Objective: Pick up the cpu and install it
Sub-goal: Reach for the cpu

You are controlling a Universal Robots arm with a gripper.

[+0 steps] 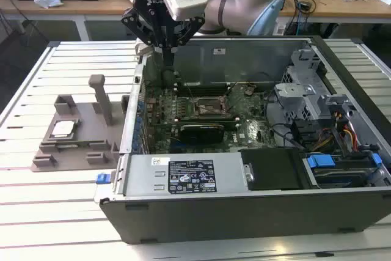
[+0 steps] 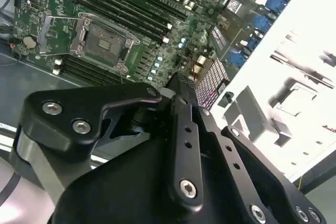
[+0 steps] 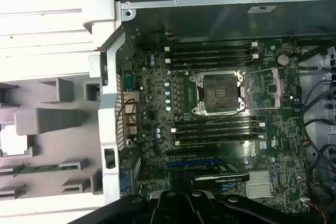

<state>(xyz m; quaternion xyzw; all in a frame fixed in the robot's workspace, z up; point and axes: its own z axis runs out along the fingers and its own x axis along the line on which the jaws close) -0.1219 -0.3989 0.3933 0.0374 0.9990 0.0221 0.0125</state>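
1. Open pc case [image 1: 244,206] is lying on its side.
2. Grey tray [image 1: 79,151] is sitting at the case's 9 o'clock in the exterior view.
3. Gripper [image 1: 168,64] is hovering over the case's 10 o'clock corner, pressed together on nothing.
4. cpu [image 1: 63,129] is resting in that tray.

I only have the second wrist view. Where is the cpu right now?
Observer: In the exterior view the cpu lies flat in the grey tray, outside the case, at that view's left.
Operator: How does the hand stand to it?
Observer: Apart from it. The hand hangs over the end of the board nearest the tray, higher than the cpu and to its right in the exterior view.
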